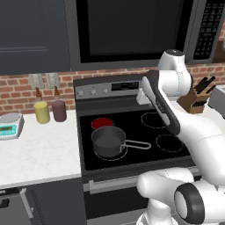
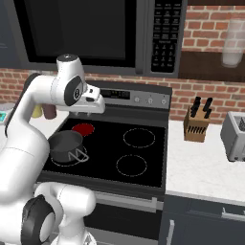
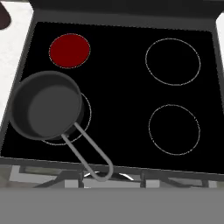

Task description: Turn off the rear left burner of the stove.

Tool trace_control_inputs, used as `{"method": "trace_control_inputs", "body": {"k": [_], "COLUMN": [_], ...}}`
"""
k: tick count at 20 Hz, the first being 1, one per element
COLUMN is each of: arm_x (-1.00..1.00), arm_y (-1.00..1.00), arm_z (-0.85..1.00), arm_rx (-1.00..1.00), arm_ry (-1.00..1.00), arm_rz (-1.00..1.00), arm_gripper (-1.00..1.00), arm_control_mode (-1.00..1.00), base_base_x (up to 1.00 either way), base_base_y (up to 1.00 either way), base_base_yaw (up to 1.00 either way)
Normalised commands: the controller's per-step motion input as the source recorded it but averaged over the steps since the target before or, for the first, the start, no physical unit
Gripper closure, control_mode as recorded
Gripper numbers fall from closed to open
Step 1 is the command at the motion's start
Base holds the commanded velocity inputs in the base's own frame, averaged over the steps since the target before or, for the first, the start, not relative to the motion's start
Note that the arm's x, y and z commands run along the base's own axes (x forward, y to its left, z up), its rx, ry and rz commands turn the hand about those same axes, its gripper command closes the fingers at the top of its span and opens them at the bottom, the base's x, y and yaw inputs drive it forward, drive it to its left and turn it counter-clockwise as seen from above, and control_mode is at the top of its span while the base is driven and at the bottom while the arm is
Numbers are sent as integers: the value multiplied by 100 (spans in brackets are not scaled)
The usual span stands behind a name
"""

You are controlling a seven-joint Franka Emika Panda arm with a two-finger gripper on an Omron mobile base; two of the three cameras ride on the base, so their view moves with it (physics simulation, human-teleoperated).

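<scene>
The rear left burner (image 1: pixel 102 123) (image 2: pixel 83 128) (image 3: pixel 69 50) glows bright red on the black glass stove (image 1: pixel 132 132) (image 2: pixel 143 162) (image 3: pixel 122 100). A dark grey saucepan (image 1: pixel 108 141) (image 2: pixel 65 145) (image 3: pixel 46 105) sits on the front left zone just in front of it, handle pointing right. The grey back panel (image 1: pixel 94 91) (image 2: pixel 143 99) carries small knobs and a dark display. My gripper (image 1: pixel 143 97) (image 2: pixel 95 106) hangs above the rear middle of the cooktop, in front of the panel, looking down. Its fingers are hidden by the white hand.
A black microwave (image 1: pixel 132 30) (image 2: pixel 95 28) hangs low over the stove. A knife block (image 1: pixel 195 99) (image 2: pixel 197 125) and a toaster (image 2: pixel 235 136) stand on the right counter. Yellow and maroon canisters (image 1: pixel 50 110) and a scale (image 1: pixel 9 125) stand on the left counter.
</scene>
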Motion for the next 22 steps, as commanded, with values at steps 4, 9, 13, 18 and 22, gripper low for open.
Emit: {"method": "trace_control_inputs", "body": {"k": [4,9,13,18,22], "arm_x": [-10,-16,5,32,55], "arm_y": [8,77,100,69,28], "arm_z": [0,0,-1,-15,-11], "arm_rx": [-1,-3,0,0,0], "arm_ry": [-1,-14,-21,-22,-14], "arm_rz": [0,6,0,0,0], "arm_gripper": [-100,-100,-100,-100,-100], "arm_control_mode": [-100,-100,-100,-100,-100], "base_base_x": [0,0,0,0,0], "base_base_y": [0,0,0,0,0], "base_base_yaw": [0,0,0,0,0]}}
